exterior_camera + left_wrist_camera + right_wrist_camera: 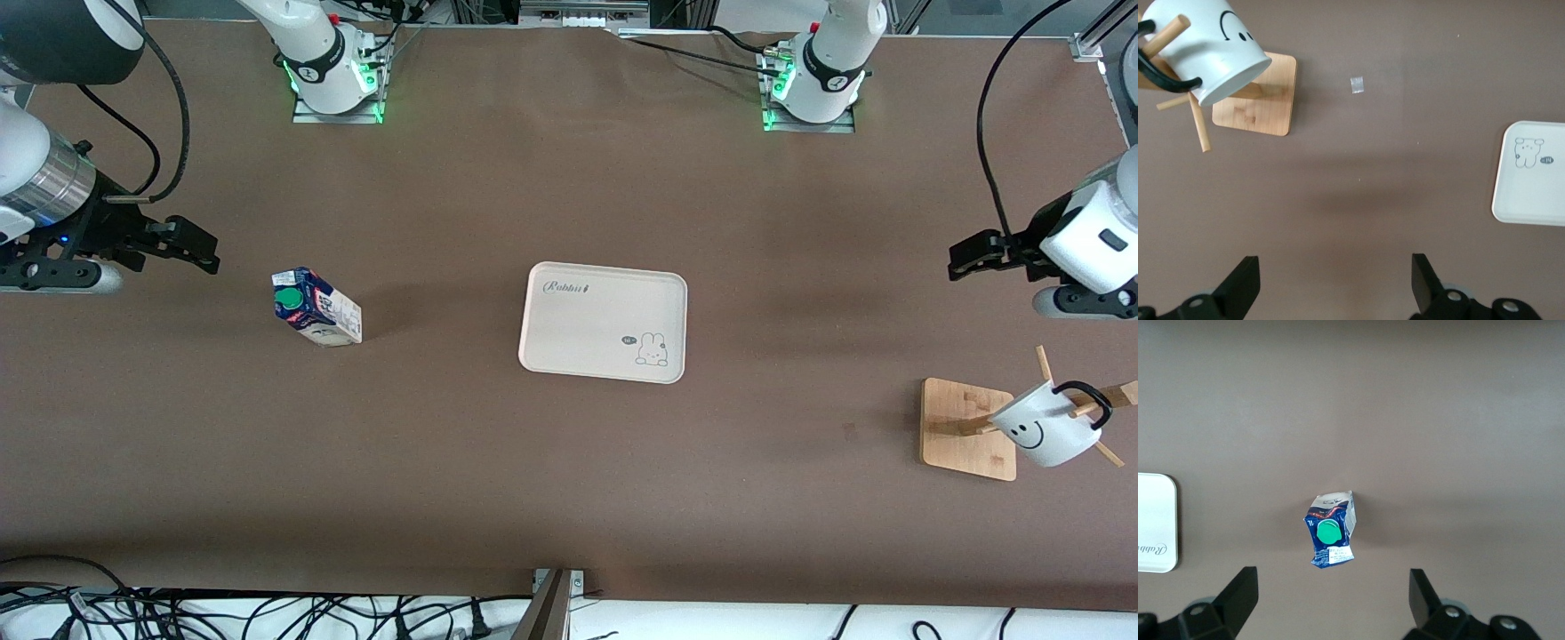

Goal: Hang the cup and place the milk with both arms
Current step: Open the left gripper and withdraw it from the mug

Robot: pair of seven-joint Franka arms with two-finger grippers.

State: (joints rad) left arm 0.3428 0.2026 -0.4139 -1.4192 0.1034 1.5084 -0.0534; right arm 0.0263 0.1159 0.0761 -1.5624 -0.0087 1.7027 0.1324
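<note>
cup (1047, 432): already hanging by its black handle on a peg of the wooden rack (969, 428), tipped over with the smiley face showing, way out at the left arm's end of the worktop (569, 462), well apart from the tray
milk (316, 307): standing upright on the worktop, green cap on top, off toward the right arm's end from the tray and clearly apart from it, about as near the front camera as the tray is
tray (605, 293): white, with a little rabbit printed in one corner, sits mid-worktop between milk and rack, nothing on it
left gripper (965, 256): fingers spread wide, nothing in them, up in the air over bare worktop between the tray and the left arm's end; in its wrist view the rack and cup show off to one side
right gripper (196, 244): fingers wide apart too, holding nothing, over bare worktop just past the milk on the side away from the tray; its wrist view has the milk between the fingers but well clear of them
</note>
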